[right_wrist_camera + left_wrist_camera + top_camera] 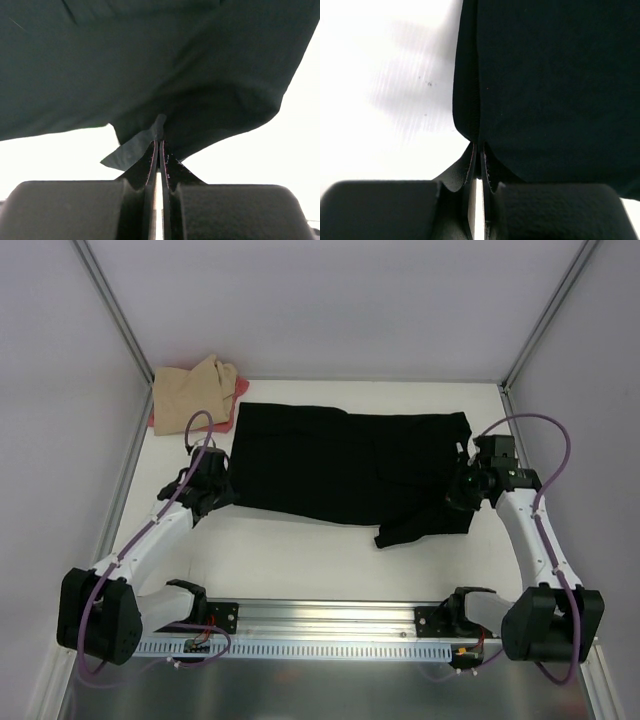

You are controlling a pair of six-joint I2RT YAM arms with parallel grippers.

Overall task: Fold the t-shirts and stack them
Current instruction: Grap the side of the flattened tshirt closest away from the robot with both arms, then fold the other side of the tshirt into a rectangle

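Observation:
A black t-shirt [345,460] lies spread across the middle of the white table. At its left edge my left gripper [222,490] is shut on the black cloth [520,90], pinched between the fingertips in the left wrist view. My right gripper [462,488] is shut on the shirt's right side, where the fabric [160,75] bunches into the jaws and lifts off the table. A tan t-shirt [195,390] lies folded in the back left corner, on top of a pink-red one [240,388] whose edge peeks out.
The table [300,550] is walled by white panels with metal posts [115,310] at the back corners. A metal rail [330,618] with the arm bases runs along the near edge.

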